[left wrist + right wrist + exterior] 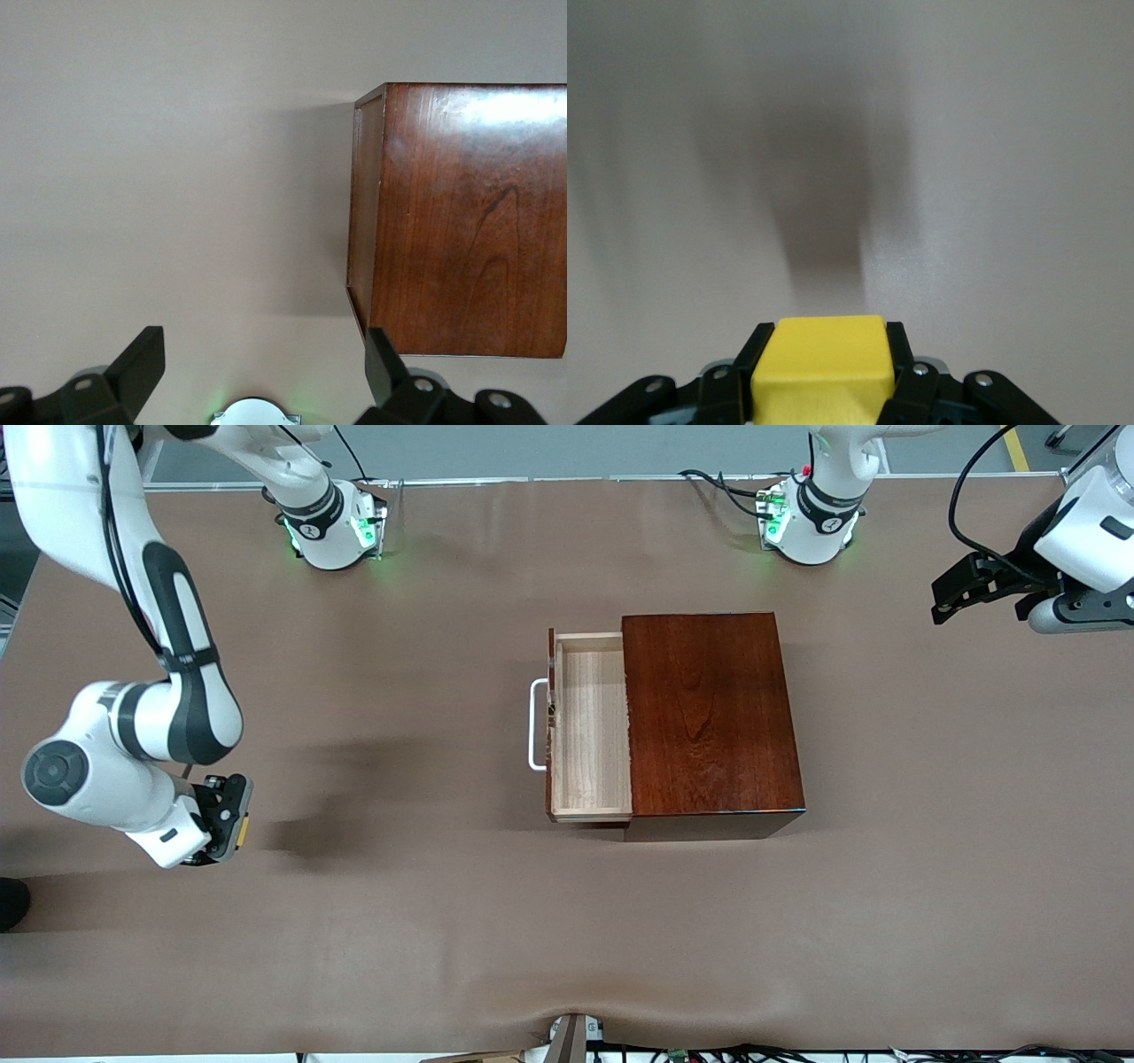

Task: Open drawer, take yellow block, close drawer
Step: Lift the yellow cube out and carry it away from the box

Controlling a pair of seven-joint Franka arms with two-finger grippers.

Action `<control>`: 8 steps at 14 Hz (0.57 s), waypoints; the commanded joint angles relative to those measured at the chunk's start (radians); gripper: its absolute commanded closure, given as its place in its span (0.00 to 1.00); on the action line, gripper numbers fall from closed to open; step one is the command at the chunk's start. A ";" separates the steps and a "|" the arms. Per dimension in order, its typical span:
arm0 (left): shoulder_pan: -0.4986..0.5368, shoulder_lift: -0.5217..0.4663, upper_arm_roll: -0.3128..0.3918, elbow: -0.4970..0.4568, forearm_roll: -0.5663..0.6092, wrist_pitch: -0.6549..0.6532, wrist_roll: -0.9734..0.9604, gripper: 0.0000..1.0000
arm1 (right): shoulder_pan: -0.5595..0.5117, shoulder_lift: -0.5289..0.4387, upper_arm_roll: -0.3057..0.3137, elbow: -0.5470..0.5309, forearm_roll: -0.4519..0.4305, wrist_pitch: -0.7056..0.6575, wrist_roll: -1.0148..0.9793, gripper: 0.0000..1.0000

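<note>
Two grippers up: right gripper (232, 824) clamps the block (824, 363) over bare bench (443, 921) at the right arm's end. Drawer (592, 726) pulled out of box (709, 717). Left gripper (961, 593) wide, waiting.

- The drawer (592, 726), a light pale-wood tray with a white U-shaped bar handle (537, 724), is seen pulled partly out of a dark reddish-brown glossy wooden box (709, 717) at the table's middle. It projects at the box's 9 o'clock in the front view, toward the right arm's end. Its visible interior is bare wood.
- The small bright yellow, roughly cubic block (822, 365) is held clamped between the fingers of the right gripper (232, 821), above bare table at roughly 8 o'clock from the drawer, well apart from it.
</note>
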 commanded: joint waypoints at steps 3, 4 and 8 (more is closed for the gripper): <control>0.011 -0.007 -0.008 -0.008 0.021 0.001 0.018 0.00 | -0.038 0.105 0.021 0.019 -0.008 0.130 -0.063 1.00; 0.011 -0.007 -0.008 -0.008 0.021 0.001 0.018 0.00 | -0.044 0.113 0.021 0.017 -0.006 0.144 -0.062 1.00; 0.011 -0.008 -0.008 -0.008 0.021 0.001 0.018 0.00 | -0.048 0.149 0.021 0.019 0.000 0.205 -0.062 0.66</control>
